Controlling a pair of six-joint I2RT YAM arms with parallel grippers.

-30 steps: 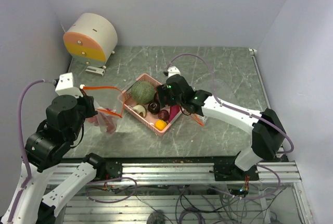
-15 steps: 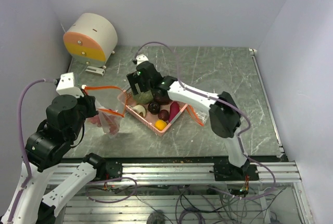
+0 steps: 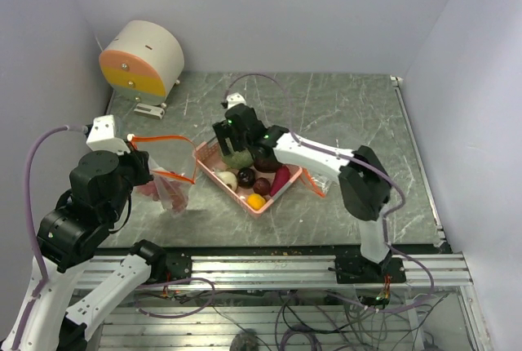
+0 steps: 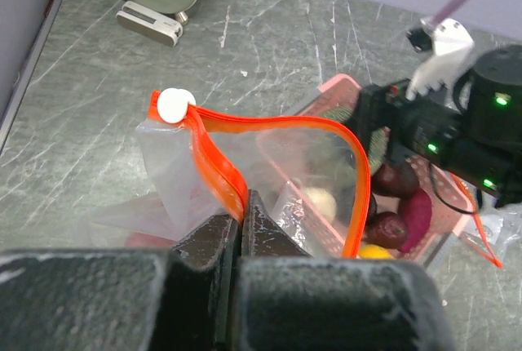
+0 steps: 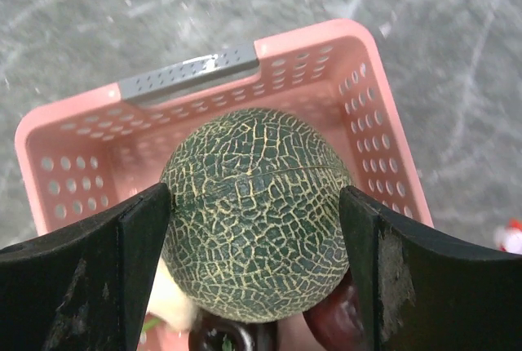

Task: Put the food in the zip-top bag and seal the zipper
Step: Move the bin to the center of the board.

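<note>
Broadly, the grey marbled table [image 3: 351, 114] carries everything, with a cream drum with an orange and yellow face [image 3: 143, 59] at its far left corner. Near the middle sits the pink basket [image 5: 383, 122], set at an angle. Just beside its left end stands the zip-top bag [image 4: 167, 167], crinkly and clear, with its mouth pulled into an open loop.

The left gripper [image 4: 242, 216] has its jaws pressed together on the near lip of that bag, pinching the orange-red zipper [image 4: 218, 163]. From the pinch, the strip arches away and round towards the basket.

The right gripper [image 5: 253, 204] is over the basket's end that has the grey handle. Its fingers [image 5: 90, 286] are open on either side of the green netted fruit [image 5: 257, 163], which fills the gap between them. I cannot tell whether the fruit is clear of the basket floor. It lies to the right of the bag's mouth, over the basket and not over the bag.

The smaller food lies in the basket's near half:
- the magenta piece [image 3: 281, 179]
- a dark grape [image 3: 245, 176]
- a red grape [image 3: 262, 185]
- the whitish bulb [image 3: 227, 179]
- the orange fruit [image 3: 256, 202], at the near corner

A small white slider [image 4: 174, 104] sits at the zipper's far left end.
</note>
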